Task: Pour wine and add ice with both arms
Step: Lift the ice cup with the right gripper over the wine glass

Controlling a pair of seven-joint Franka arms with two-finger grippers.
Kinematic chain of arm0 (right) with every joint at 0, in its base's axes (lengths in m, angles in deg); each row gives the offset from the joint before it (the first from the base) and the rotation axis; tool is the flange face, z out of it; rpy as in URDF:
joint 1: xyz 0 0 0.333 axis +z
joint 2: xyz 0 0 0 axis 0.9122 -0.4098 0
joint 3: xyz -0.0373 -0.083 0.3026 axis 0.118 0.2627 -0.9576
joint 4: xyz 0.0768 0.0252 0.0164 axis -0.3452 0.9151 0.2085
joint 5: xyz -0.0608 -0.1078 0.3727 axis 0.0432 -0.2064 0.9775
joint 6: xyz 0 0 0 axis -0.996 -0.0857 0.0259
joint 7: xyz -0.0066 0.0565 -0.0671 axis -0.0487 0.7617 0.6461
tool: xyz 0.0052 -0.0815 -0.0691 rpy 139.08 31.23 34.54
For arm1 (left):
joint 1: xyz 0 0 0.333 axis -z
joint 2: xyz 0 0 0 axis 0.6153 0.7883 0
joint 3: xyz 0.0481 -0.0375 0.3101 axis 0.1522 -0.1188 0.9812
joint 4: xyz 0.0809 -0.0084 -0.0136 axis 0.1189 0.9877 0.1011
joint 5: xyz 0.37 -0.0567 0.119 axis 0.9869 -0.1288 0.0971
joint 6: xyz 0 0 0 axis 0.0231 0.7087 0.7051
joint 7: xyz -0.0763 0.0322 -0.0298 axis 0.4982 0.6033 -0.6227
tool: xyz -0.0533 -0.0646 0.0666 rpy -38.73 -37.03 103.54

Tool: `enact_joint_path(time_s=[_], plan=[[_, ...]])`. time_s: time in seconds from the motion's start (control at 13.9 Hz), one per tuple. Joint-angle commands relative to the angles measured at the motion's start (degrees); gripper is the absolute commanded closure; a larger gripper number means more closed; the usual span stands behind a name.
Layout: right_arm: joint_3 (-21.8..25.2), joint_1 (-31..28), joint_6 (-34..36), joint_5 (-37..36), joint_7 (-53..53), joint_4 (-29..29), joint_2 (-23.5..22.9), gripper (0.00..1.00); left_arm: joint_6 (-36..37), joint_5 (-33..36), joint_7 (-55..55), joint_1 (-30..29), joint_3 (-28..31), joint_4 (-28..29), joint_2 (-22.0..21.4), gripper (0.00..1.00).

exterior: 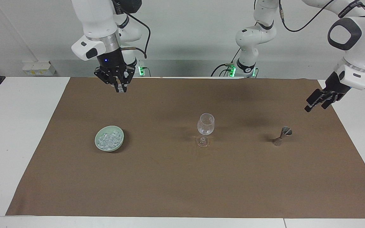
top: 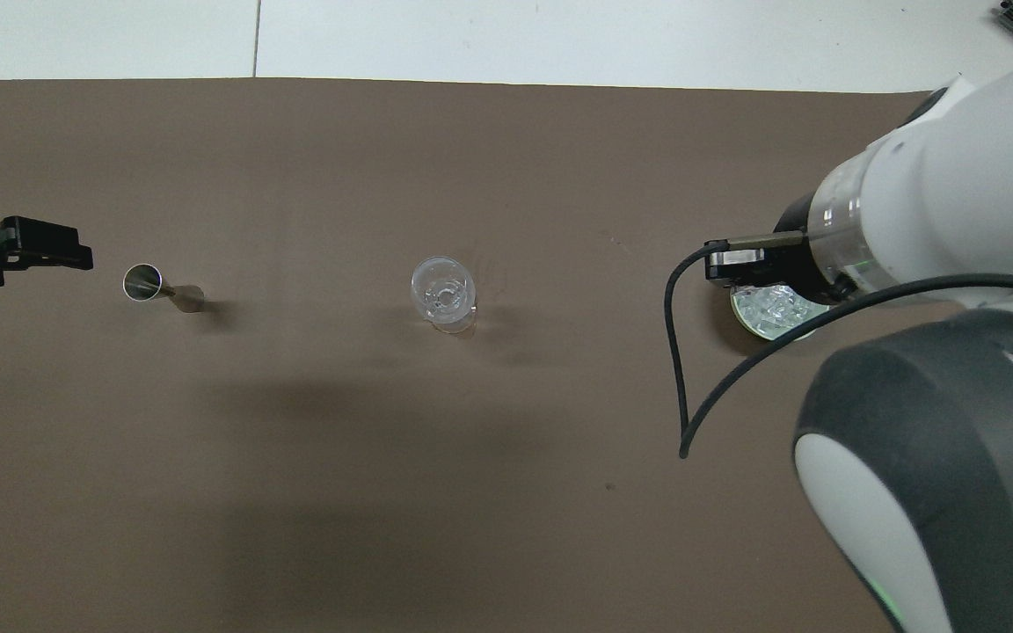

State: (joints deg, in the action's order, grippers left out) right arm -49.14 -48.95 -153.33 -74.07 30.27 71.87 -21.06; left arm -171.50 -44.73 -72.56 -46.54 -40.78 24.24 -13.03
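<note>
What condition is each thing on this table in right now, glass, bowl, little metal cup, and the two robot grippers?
Wine glass: upright, looks empty.
Green bowl: upright on the brown mat, full of ice.
Metal jigger: standing upright, contents not visible.
Left gripper: open, holding nothing, raised near the jigger's end of the mat.
Right gripper: shut, raised near the green bowl; probably holding a piece of ice.
</note>
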Motion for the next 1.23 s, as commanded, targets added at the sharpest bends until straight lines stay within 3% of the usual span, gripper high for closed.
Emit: enact_joint_path(time_s=[0.0, 0.22, 0.5, 1.15], plan=[[-0.1, 2.7, 0.5, 1.9, -3.7, -2.6, -1.0, 1.00, 2.5, 3.1, -1.1, 4.3, 0.9, 2.0, -3.5, 0.00], [-0.1, 4.3, -1.4, 2.9, -6.0, -2.9, -2.8, 1.00, 6.1, 3.2, -1.4, 5.3, 0.9, 0.9, -5.6, 0.00], [-0.1, 8.3, -6.0, 3.9, -11.5, -4.0, -6.5, 1.00, 15.2, 3.0, -2.4, 5.2, 1.0, -5.5, -5.3, 0.00], [-0.4, 15.7, -22.2, 3.8, -24.4, -3.8, -15.3, 1.00, 13.3, 2.9, -6.8, 4.6, 1.1, -2.5, -5.9, 0.00]])
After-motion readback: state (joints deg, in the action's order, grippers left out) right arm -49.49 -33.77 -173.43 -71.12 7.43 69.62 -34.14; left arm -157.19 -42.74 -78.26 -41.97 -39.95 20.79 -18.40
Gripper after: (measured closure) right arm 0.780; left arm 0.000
